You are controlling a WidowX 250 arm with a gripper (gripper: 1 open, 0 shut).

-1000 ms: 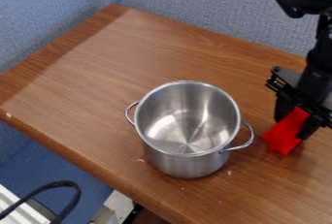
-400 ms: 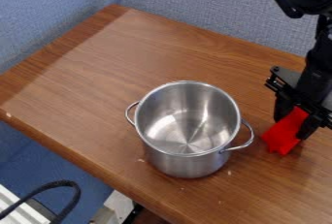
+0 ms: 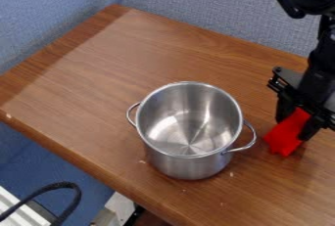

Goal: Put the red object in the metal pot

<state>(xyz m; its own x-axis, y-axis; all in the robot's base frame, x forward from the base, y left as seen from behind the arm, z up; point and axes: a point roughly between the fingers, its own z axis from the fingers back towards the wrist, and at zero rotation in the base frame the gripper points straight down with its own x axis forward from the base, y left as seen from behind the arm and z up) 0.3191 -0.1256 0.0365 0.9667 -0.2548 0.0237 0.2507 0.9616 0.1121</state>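
The metal pot (image 3: 191, 129) stands empty on the wooden table, near its front edge, with its two loop handles to the left and right. To its right the red object (image 3: 291, 136) stands tilted with its lower end on the table. My gripper (image 3: 305, 113) comes down from above and is shut on the upper end of the red object. The black fingers (image 3: 289, 97) hide the top of the block.
The wooden table (image 3: 118, 59) ends in a front edge just below the pot and a left corner near the blue wall. A black cable (image 3: 46, 199) lies on the floor below the table. The arm (image 3: 309, 5) rises at the upper right.
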